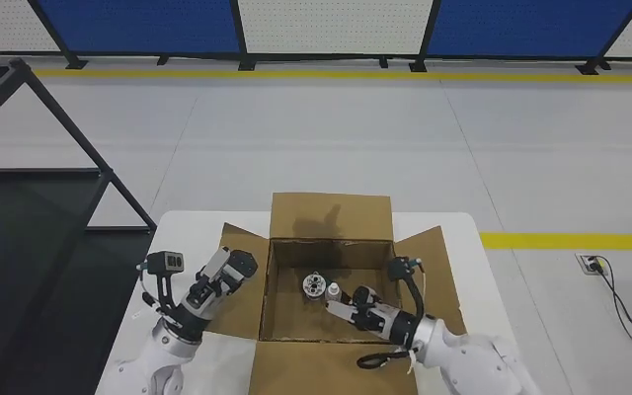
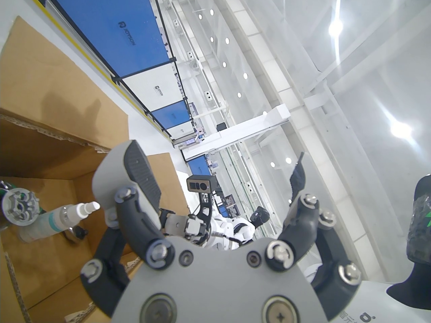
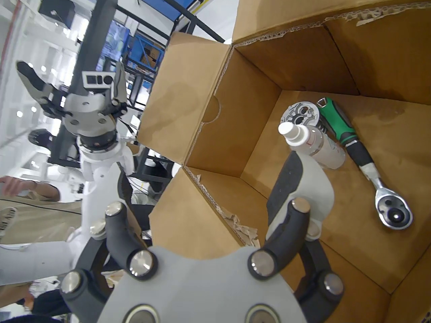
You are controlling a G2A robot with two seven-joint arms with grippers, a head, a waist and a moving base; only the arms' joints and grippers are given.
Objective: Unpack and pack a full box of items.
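An open cardboard box [image 1: 331,219] stands in the middle of the white table. On its floor lie a white spray bottle [image 3: 313,142] [image 2: 50,220] [image 1: 334,291], a round metal part [image 3: 299,114] [image 2: 20,203] [image 1: 314,285] and a ratchet wrench [image 3: 357,156] with a green and black handle. My right gripper [image 3: 208,183] [image 1: 344,304] is open and above the opening of the box, a short way from the bottle, holding nothing. My left gripper [image 2: 219,173] [image 1: 240,263] [image 3: 72,75] is open and empty, outside the box over its left flap.
The box flaps [image 1: 434,267] are folded outward on all sides. A black metal rack [image 1: 59,158] stands off the table's left edge. Bare table [image 1: 188,237] lies left of the box.
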